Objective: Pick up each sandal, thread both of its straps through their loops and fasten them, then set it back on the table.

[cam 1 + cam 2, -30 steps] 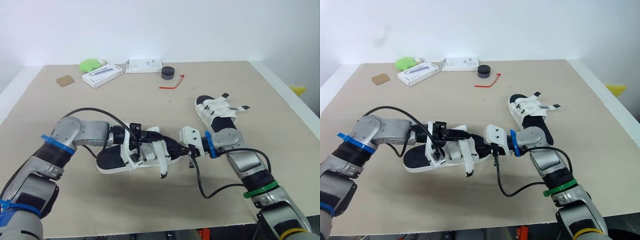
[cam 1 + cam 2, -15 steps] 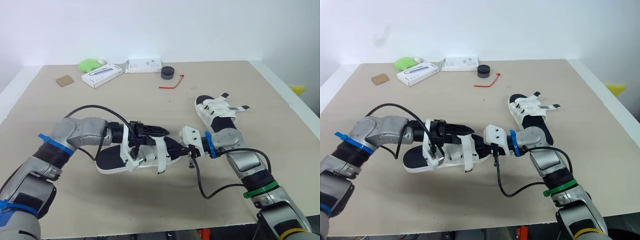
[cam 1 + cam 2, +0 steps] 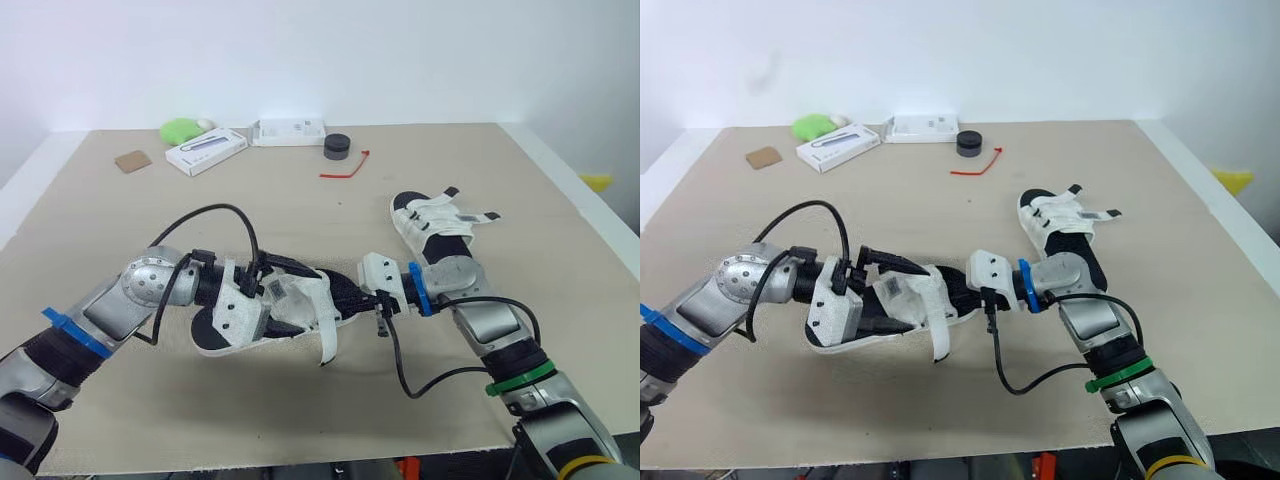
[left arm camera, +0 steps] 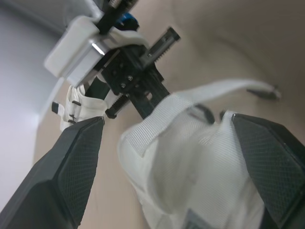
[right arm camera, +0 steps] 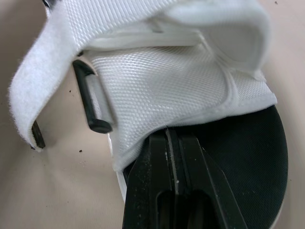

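A white-strapped sandal with a black footbed point(image 3: 275, 312) lies mid-table between my arms. My left gripper point(image 3: 292, 272) is open over its heel side. Its fingers point(image 4: 78, 157) stand wide apart on either side of the white mesh upper point(image 4: 190, 162). One loose strap point(image 3: 327, 335) hangs toward the near edge. My right gripper point(image 3: 352, 294) is shut on the sandal's toe end, its fingers point(image 5: 167, 162) pinched together under the white upper beside a black loop point(image 5: 90, 102). The second sandal point(image 3: 433, 224) rests on the table to the right, straps loose.
Along the far edge sit a green object point(image 3: 180, 129), a white box with a dark bar printed on it point(image 3: 205, 151), a white carton point(image 3: 290, 131), a black puck point(image 3: 337, 146), a red tie point(image 3: 345, 166) and a cork coaster point(image 3: 131, 160). The table point(image 3: 120, 420) is bare near me.
My left gripper has opened and let go of the strap, and its wrist has turned over the sandal. The freed strap now droops at the near side. The right gripper has stayed put.
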{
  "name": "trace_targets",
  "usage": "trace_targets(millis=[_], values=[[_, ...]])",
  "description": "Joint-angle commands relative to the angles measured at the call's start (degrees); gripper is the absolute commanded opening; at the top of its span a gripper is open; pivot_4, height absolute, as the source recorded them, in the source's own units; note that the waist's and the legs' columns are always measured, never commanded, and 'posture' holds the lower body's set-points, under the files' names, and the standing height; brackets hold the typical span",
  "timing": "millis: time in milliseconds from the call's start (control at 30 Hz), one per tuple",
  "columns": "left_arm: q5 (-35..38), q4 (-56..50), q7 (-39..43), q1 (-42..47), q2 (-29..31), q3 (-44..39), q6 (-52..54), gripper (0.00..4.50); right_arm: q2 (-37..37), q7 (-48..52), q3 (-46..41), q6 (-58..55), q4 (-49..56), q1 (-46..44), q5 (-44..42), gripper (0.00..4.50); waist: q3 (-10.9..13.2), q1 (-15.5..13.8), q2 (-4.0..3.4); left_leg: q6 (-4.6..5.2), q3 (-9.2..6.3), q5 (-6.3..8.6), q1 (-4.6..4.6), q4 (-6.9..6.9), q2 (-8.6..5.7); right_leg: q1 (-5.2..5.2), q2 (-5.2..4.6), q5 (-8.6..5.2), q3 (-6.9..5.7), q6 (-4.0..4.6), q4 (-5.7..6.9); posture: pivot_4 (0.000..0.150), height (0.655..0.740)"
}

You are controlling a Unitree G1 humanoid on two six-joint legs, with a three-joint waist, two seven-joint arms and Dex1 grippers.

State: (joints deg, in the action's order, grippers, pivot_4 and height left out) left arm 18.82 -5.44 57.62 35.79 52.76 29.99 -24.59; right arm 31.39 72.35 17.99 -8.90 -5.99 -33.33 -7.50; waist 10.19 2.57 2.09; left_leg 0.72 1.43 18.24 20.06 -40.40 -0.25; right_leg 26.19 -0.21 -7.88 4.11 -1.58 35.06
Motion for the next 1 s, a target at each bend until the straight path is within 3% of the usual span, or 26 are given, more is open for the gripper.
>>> trace_targets(millis=[33,267,300,400,667,867,1000], values=[[9.4,-4.8,2.9,0.0,1.3,-5.4,13.2,4.46,0.0,0.5,0.4,-0.1,-0.5,-0.3,0.2,0.0,0.0,0.0,0.0,0.0,0.0,0.0,0.0,0.0,0.0,0.01,0.01,0.0,0.0,0.0,0.0,0.15,0.74],[32.3,-15.6,6.5,-3.4,5.9,-14.3,46.3,4.46,-0.1,0.6,0.5,0.2,-1.1,-0.5,0.3,0.0,0.0,0.2,-0.01,0.03,-0.08,0.02,0.04,0.01,0.04,0.09,0.08,-0.06,0.01,0.04,0.02,0.15,0.74],[38.6,-17.6,6.6,-4.8,7.6,-15.8,52.3,4.46,-0.1,0.6,0.5,0.2,-1.2,-0.5,0.3,0.0,0.0,0.2,-0.01,0.04,-0.11,0.03,0.05,0.01,0.05,0.1,0.08,-0.07,0.0,0.04,0.01,0.15,0.74],[48.9,-20.8,4.8,-8.0,8.6,-19.9,62.1,4.46,-0.1,0.7,0.5,0.3,-1.3,-0.4,0.4,0.0,0.0,0.2,0.0,0.04,-0.23,0.03,0.03,0.01,0.04,0.1,0.07,-0.09,0.0,0.04,0.03,0.15,0.74],[44.8,-26.4,1.6,-18.8,7.1,-20.4,69.5,4.46,-0.4,0.6,0.6,0.3,-1.5,-0.5,0.4,0.0,0.0,0.1,0.0,0.02,-0.26,0.02,-0.05,0.01,0.01,0.05,0.11,-0.14,-0.05,0.14,0.08,0.15,0.74],[45.8,-23.2,-6.8,-17.2,0.1,-19.0,78.3,4.46,-0.4,0.5,0.6,0.2,-1.5,-0.5,0.4,0.0,0.0,0.1,0.01,0.0,-0.27,0.01,-0.1,0.0,0.0,0.0,0.15,-0.12,-0.05,0.17,0.08,0.15,0.74],[40.6,-20.6,-9.9,-14.6,-5.4,-15.3,81.1,4.46,-0.4,0.4,0.6,0.1,-1.3,-0.5,0.4,0.0,0.0,0.1,0.03,-0.01,-0.27,0.01,-0.12,0.0,-0.02,-0.02,0.16,-0.09,-0.05,0.2,0.07,0.15,0.74]])
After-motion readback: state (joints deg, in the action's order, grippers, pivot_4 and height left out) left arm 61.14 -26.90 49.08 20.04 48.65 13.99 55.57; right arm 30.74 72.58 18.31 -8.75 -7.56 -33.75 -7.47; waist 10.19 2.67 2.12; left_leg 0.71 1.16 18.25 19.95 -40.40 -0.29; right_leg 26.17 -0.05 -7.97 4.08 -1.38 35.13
